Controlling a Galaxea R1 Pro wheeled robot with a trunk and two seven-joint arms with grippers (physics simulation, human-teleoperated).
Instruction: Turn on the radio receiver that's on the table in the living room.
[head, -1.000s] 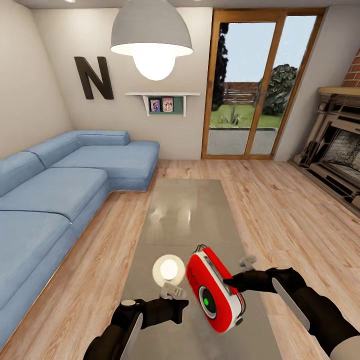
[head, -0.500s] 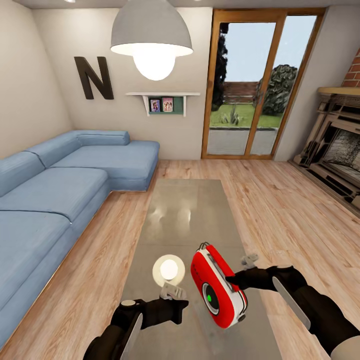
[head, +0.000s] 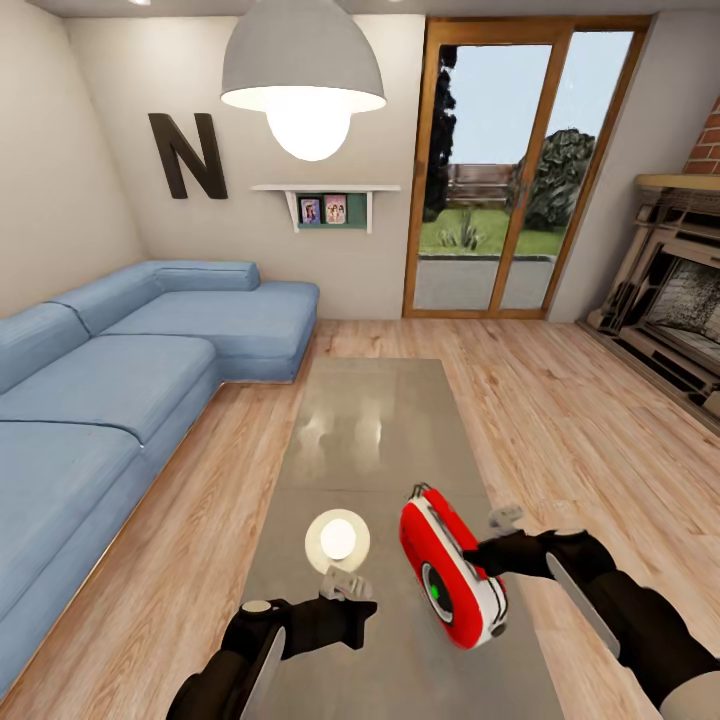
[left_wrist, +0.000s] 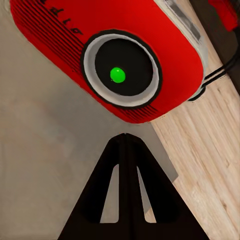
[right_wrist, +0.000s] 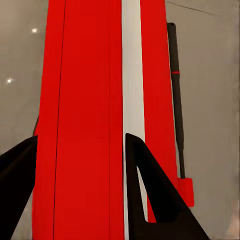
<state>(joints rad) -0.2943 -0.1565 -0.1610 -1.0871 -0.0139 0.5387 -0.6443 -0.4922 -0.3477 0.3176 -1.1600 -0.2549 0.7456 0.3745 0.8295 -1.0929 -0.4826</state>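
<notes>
The red radio receiver hangs tilted above the near end of the glossy coffee table, its red face with dial and green light turned towards my left arm. My right gripper is shut on its case; in the right wrist view the red case with its white stripe sits between the two dark fingers. My left gripper is shut just left of the radio, with nothing in it. In the left wrist view its joined fingertips point at the radio's dial and green light.
A round white disc shows on the tabletop left of the radio. The blue sectional sofa runs along the left, the fireplace is at the right, and the glass door at the back. A pendant lamp hangs overhead.
My right gripper has carried the radio a little to the right and turned it, so its face now shows more edge-on. The left arm has stayed still.
</notes>
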